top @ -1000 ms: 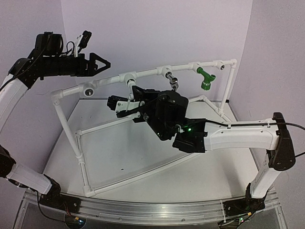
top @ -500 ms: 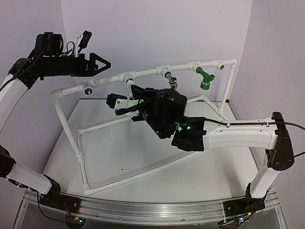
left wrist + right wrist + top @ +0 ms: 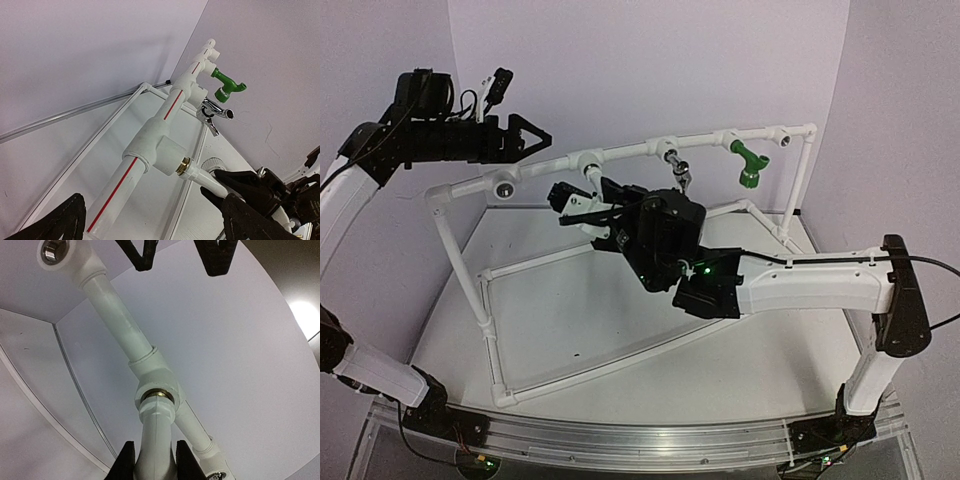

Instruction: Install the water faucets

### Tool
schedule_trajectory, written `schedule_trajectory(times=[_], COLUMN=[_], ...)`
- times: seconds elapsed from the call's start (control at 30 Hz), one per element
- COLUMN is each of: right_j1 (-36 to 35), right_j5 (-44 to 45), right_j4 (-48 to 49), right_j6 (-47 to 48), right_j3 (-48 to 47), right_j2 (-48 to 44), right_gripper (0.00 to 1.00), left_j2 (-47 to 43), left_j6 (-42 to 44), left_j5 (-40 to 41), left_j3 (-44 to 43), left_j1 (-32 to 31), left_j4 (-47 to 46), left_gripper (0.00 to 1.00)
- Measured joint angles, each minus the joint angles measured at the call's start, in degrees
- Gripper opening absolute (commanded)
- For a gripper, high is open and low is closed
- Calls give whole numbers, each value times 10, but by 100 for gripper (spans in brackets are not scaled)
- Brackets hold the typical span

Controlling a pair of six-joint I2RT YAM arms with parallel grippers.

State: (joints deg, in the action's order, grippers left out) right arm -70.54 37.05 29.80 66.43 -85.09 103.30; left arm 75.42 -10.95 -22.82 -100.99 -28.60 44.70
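Background: pale lilac walls (image 3: 620, 60) stand behind and on both sides of a white surface (image 3: 570, 330).
Pipe frame: a white pipe frame (image 3: 470, 270) stands on the surface. Its top rail (image 3: 630, 152) climbs from middle left to upper right of the overhead view, with round fittings along it.
White faucet: the white faucet (image 3: 592, 177) hangs under a tee fitting (image 3: 588, 160) left of the rail's middle. In the right wrist view the white faucet (image 3: 156, 435) meets the brass ring (image 3: 157, 395) in that fitting's mouth. How far it is screwed in cannot be told.
Right jaws: clenched on the white faucet, one on each side of its body at the bottom edge of the right wrist view. The left wrist view shows them as black tips at lower right, gripping the end away from the fitting.
Right arm: the right arm (image 3: 810, 285) reaches from lower right across the frame to the centre of the overhead view.
Left jaws: released and spread wide, with nothing gripped. Their tips sit at the two bottom corners of the left wrist view, with the rail running up between them.
Left arm: the left arm (image 3: 430, 140) hangs at upper left of the overhead view, above the rail's left end and apart from it.
Chrome faucet: the chrome faucet (image 3: 682, 172) hangs from the next fitting to the right.
Green faucet: the green faucet (image 3: 748, 165) hangs further right, near the rail's upper end.
Socket: a round socket (image 3: 505, 188) sits near the rail's left end.
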Motion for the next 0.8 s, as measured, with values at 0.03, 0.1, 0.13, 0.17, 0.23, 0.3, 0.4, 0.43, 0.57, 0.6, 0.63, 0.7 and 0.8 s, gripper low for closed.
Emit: schedule_trajectory(times=[0.03,0.1,0.13,0.17,0.23,0.3,0.4,0.43,0.57,0.6,0.63,0.7,0.8], right_j1=[0,0,0,0,0,0,-1,-2,-4,-4,-4,-5,-6], right_j5=[6,21,27,34,46,53,55,55,53,53,53,53,53], right_j4=[2,5,6,7,8,8,7,7,7,7,6,4,-2], right_j6=[-7,-23,-30,-38,-52,-64,-79,-84,-96,-98,-98,-98,-93], right_j3=[-1,-6,-8,-11,-15,-17,-18,-18,-18,-18,-19,-22,-28], right_j2=[3,11,14,18,24,27,27,27,27,27,27,27,27], right_gripper=[0,0,0,0,0,0,0,0,0,0,0,0,0], left_j2=[0,3,5,8,15,24,42,49,79,87,93,105,118], left_j6=[0,0,0,0,0,0,2,4,11,15,17,23,41], left_j5=[3,14,18,24,36,47,58,60,55,49,43,23,-5], left_j3=[-1,-9,-13,-18,-29,-42,-68,-77,-115,-124,-130,-136,-139], left_j1=[0,0,0,0,0,0,2,3,19,26,32,47,62], left_j4=[4,16,21,28,40,56,89,99,150,162,171,189,215], left_gripper=[95,95,95,94,95,96,96,96,95,94,94,94,93])
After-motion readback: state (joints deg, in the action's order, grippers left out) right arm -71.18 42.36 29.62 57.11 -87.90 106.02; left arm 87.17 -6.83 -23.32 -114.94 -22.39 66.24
